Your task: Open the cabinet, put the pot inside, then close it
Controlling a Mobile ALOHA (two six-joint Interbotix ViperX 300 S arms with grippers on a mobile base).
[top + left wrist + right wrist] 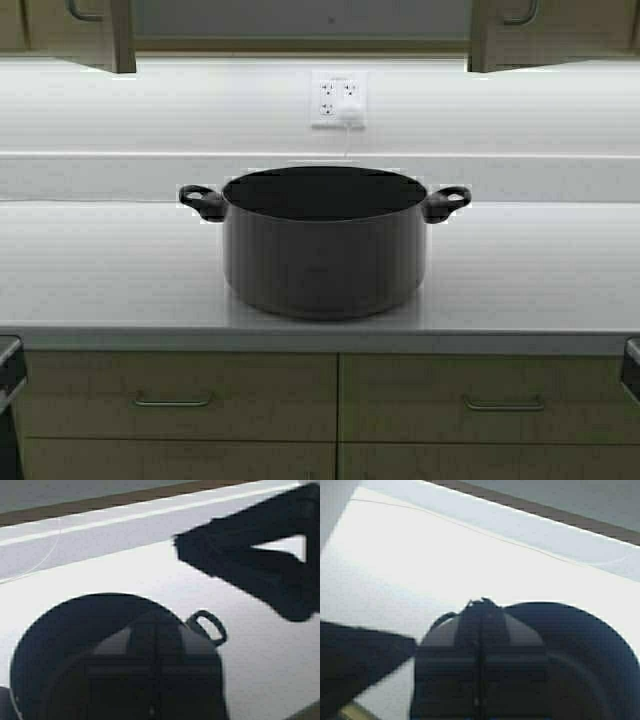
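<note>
A dark grey pot (325,245) stands upright at the centre of a white countertop (100,280), its black interior showing no contents and its two small loop handles jutting out at 9 o'clock and 3 o'clock in the high view. Overhead, at 12 o'clock, the cabinet (95,30) shows both tan doors swung out, one at 11 and one at 1, with a pale interior between them. A wall outlet (338,98) sits on the backsplash straight behind the pot, and drawers (180,395) with horizontal handles run beneath the counter edge.

We see our left gripper (155,680) in its wrist view with fingers closed flat together, held well away from the pot; our right gripper (480,670) likewise has its fingers pressed shut on nothing, also well away from the pot. Neither touches it, as far as we can tell.

We judge the pot to be rigid metal, fairly weighty for its width, with smooth walls that would slip in a pinch. The loop handles look like the sound places to take hold, one per gripper, lifting level so it does not tip. The rim is a second choice. With the doors apparently open already, the lift into the cabinet seems next.
</note>
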